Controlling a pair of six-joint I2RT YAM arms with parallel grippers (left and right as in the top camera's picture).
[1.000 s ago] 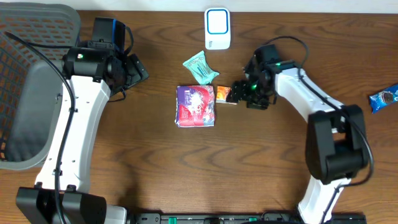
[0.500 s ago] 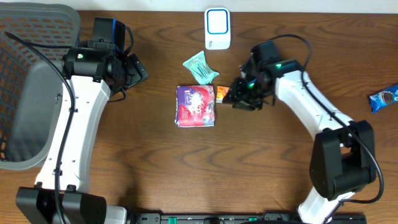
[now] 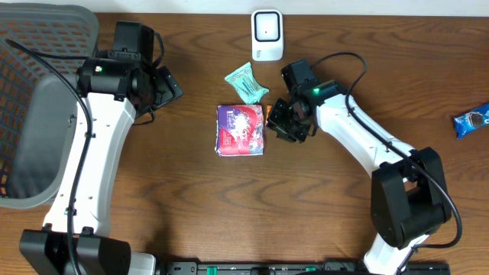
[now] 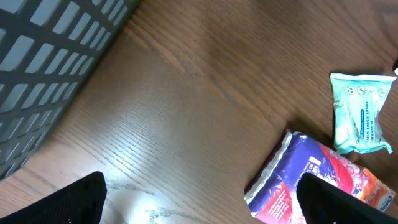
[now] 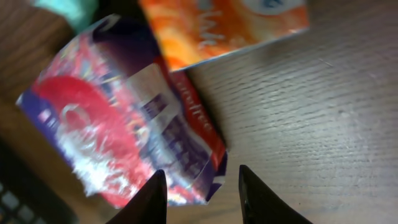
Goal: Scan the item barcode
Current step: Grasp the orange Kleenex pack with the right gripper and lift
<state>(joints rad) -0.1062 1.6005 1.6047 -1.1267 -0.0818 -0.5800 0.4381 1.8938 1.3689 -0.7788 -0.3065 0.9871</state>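
A purple and red packet (image 3: 241, 130) lies flat at the table's middle, with a small orange packet (image 3: 270, 113) touching its right edge. The white scanner (image 3: 267, 34) stands at the back. My right gripper (image 3: 283, 124) is low at the purple packet's right side. In the right wrist view its jaws (image 5: 202, 177) stand partly closed astride the purple packet's (image 5: 124, 112) near corner. A sliver of table shows beside the right finger (image 5: 258, 199). The orange packet (image 5: 230, 25) lies beyond. My left gripper (image 4: 208, 208) hovers open over bare wood, left of the purple packet (image 4: 323, 180).
A teal wipes packet (image 3: 246, 82) lies just behind the purple packet, also in the left wrist view (image 4: 362, 121). A grey mesh basket (image 3: 46, 107) fills the left side. A blue biscuit packet (image 3: 471, 121) lies at the far right edge.
My right gripper has slid left from the orange packet to the purple packet's corner, and its jaws have narrowed a lot. The left arm has not moved.
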